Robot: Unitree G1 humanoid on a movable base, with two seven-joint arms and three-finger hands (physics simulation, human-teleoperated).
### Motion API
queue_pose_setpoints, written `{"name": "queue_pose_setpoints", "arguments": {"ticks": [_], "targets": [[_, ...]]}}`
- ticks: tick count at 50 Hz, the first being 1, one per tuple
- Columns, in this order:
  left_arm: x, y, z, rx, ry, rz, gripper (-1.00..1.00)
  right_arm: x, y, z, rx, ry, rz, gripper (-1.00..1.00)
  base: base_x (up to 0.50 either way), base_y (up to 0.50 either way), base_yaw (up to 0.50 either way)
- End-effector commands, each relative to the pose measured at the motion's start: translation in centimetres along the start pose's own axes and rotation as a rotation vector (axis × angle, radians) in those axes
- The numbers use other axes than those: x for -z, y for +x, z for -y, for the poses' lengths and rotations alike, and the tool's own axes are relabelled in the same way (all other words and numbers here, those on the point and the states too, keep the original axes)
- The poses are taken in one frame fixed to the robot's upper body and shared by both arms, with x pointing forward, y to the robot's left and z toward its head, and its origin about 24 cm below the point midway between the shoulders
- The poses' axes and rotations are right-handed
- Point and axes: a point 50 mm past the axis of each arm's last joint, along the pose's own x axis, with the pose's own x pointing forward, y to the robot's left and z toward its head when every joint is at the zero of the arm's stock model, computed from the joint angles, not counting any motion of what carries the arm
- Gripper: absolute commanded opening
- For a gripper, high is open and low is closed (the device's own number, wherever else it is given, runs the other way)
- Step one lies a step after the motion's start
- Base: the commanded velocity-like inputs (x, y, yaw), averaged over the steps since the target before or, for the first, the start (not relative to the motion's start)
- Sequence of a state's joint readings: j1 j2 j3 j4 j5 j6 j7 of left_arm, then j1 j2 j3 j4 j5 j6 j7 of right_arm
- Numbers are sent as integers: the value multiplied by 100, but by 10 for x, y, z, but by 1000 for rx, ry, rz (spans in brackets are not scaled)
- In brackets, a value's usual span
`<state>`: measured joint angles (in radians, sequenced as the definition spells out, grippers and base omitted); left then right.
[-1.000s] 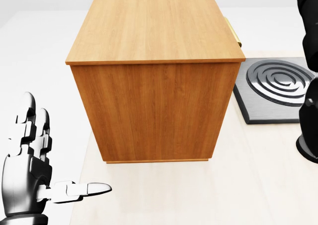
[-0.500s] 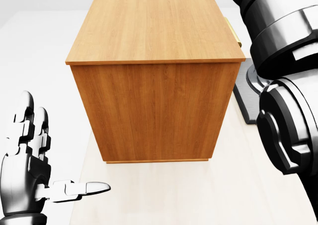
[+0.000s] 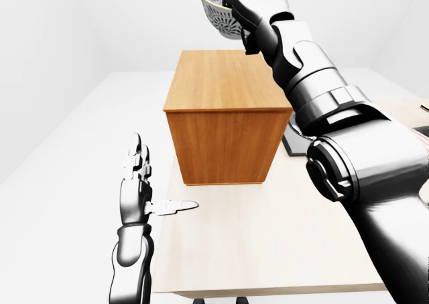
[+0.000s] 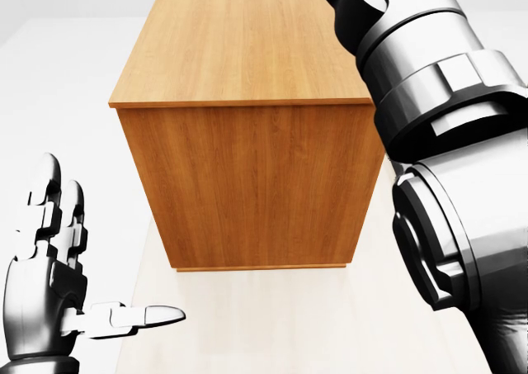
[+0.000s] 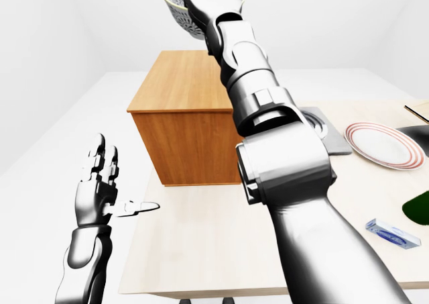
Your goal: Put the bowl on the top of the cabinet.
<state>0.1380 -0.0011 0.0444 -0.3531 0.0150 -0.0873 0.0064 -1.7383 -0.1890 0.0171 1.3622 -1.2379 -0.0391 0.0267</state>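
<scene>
A white bowl with a grey pattern (image 3: 216, 19) is gripped by my right hand (image 3: 234, 1) at the top of the left-eye view. It hangs high above the far part of the wooden cabinet (image 3: 224, 99). The bowl also shows in the right-eye view (image 5: 177, 12). The cabinet stands on the pale table (image 3: 255, 250), and its flat top (image 4: 256, 44) is bare where it shows. My right arm crosses the right side of the head view. My left hand (image 4: 49, 275) is open and empty, low at the left, beside the table's left edge.
In the right-eye view, a square hob plate (image 5: 325, 126) lies right of the cabinet. Further right are a red-rimmed plate (image 5: 382, 144), a small clear blue box (image 5: 389, 231) and a dark green thing (image 5: 419, 207) at the edge.
My right arm has swung up and left across the head view and now covers the hob plate. The left hand and the cabinet have not moved.
</scene>
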Motion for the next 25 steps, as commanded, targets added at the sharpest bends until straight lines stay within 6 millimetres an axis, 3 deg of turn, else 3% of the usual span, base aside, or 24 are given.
{"name": "queue_pose_setpoints", "arguments": {"ticks": [1, 25], "targets": [[-1, 0, 0, 5, 1, 4, 100, -4, -1, -15, -5, -22, 5, -100, 0, 0, 0], [-3, 2, -1, -8, 0, 17, 100, -13, -6, -56, -70, -33, 33, -100, 0, 0, 0]]}}
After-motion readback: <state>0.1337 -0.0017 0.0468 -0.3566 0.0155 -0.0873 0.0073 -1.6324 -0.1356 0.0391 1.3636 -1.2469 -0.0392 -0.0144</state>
